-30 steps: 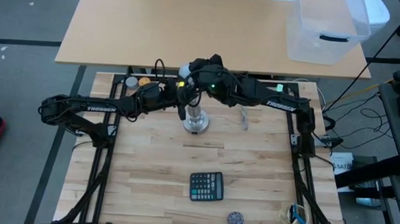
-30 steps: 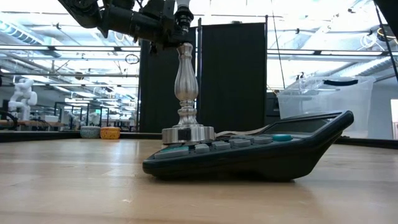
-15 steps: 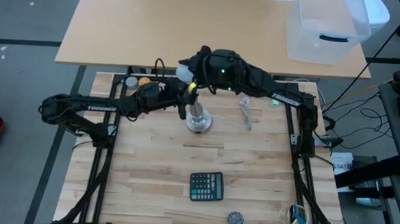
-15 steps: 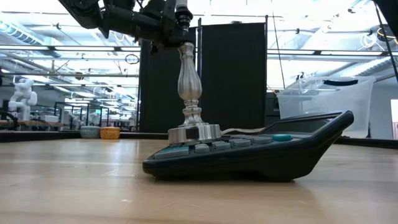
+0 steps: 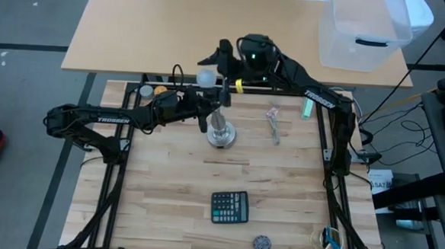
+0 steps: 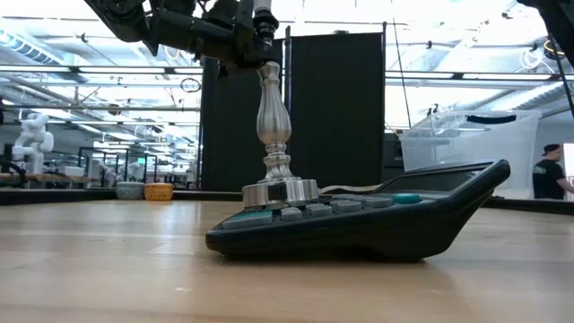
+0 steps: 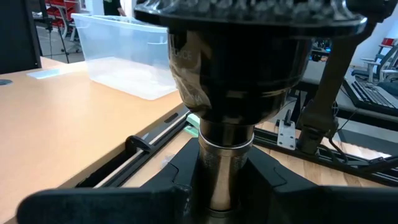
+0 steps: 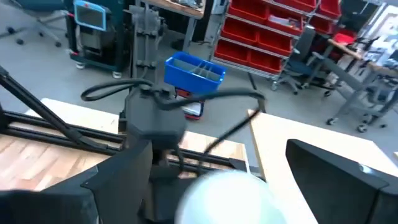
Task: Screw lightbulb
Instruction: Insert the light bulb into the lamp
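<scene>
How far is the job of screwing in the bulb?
Not done yet, it seems, though the bulb sits on top of the stand. In hand: the left gripper clamps the stand's neck, while the right gripper is open beside the bulb. Left: screwing the bulb in further.

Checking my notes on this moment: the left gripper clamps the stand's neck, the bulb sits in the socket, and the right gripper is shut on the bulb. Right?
One thing is wrong: the right gripper is not shut on the lightbulb. The high view shows its fingers open and clear of it. The rest holds: the left gripper clamps the stand below the socket, with the bulb on top.
</scene>
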